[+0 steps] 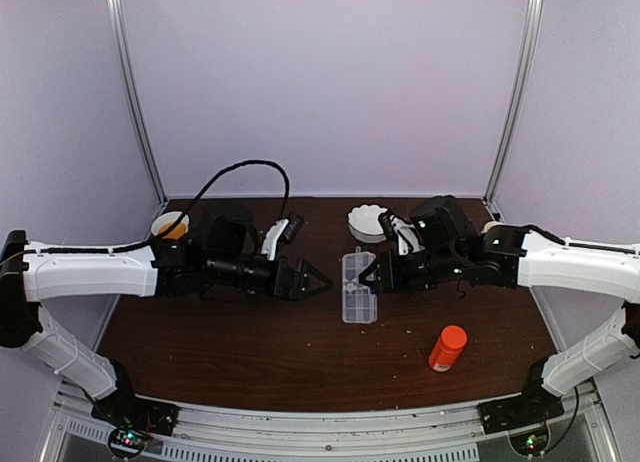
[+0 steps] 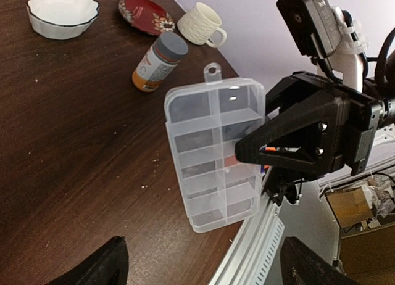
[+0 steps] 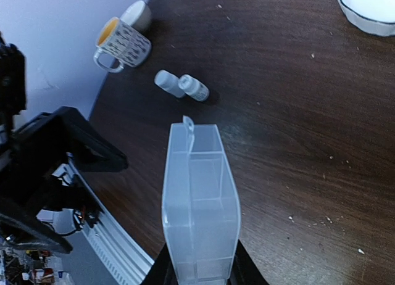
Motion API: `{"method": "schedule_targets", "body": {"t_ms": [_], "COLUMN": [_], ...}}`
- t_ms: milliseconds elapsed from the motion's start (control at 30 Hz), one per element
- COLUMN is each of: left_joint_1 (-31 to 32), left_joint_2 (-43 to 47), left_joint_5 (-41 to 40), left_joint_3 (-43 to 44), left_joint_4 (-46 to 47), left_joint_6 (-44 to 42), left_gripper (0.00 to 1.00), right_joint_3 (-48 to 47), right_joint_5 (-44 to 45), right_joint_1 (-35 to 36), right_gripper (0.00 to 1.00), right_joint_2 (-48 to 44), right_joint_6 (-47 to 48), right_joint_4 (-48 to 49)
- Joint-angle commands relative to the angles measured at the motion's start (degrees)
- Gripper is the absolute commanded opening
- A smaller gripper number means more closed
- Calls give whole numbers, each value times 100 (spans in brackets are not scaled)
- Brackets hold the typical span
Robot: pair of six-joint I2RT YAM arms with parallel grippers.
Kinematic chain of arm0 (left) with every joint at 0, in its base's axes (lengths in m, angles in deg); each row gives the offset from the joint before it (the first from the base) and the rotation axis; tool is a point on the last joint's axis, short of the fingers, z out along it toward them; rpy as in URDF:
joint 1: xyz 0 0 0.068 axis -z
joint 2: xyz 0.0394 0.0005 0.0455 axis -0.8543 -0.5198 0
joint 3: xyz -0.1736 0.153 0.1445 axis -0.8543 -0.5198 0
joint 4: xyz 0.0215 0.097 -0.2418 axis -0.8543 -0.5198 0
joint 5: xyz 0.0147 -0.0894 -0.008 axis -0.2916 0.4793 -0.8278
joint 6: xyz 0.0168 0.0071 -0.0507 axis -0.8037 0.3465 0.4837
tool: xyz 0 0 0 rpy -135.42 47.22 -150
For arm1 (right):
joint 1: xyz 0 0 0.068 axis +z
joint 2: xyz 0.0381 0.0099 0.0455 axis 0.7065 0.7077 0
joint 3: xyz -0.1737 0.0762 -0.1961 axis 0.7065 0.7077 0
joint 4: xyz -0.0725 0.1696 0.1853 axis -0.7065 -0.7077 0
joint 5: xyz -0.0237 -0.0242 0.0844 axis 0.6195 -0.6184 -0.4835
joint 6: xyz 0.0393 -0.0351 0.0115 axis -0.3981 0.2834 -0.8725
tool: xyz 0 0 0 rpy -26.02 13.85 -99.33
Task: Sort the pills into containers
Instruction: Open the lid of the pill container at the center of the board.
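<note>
The clear plastic organizer box is held up above mid-table between my two arms. It also shows in the left wrist view and the right wrist view. My right gripper is shut on the box from its right side. In the right wrist view the box fills the gap between the fingers and its walls bow outward. My left gripper is open and empty just left of the box, with its fingers spread wide. No pills show clearly, only tiny pale specks on the table.
An orange bottle lies front right. A white scalloped bowl stands behind the box. A patterned mug is at the back left, with two tiny white bottles near it. A red saucer and a white cup are at the right.
</note>
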Motion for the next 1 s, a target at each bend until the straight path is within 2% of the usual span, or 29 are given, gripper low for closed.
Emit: {"method": "schedule_targets", "body": {"t_ms": [0, 267, 600, 700, 833, 967], "left_joint_1": [278, 645, 692, 695, 690, 685], "left_joint_2": [-263, -1086, -1760, -1854, -1965, -2059], "left_joint_5": [-850, -1202, -803, -744, -645, -539], "left_joint_3": [-37, -90, -399, -480, -472, -427], "left_joint_4": [-272, 405, 1486, 1698, 1824, 1995], "left_joint_6": [-250, 360, 610, 713, 754, 814], "left_gripper": [89, 88, 87, 86, 86, 86], "right_joint_3": [-507, -688, -667, -621, -405, -180], "right_joint_5": [617, 847, 500, 419, 298, 222], "right_joint_1": [140, 213, 262, 266, 262, 227], "right_gripper": [18, 25, 35, 38, 48, 50], "right_joint_2": [725, 1416, 1891, 1878, 1654, 1387], "right_joint_6": [303, 336, 347, 329, 231, 121], "right_joint_4": [-1372, -1785, -1465, -1373, -1044, -718]}}
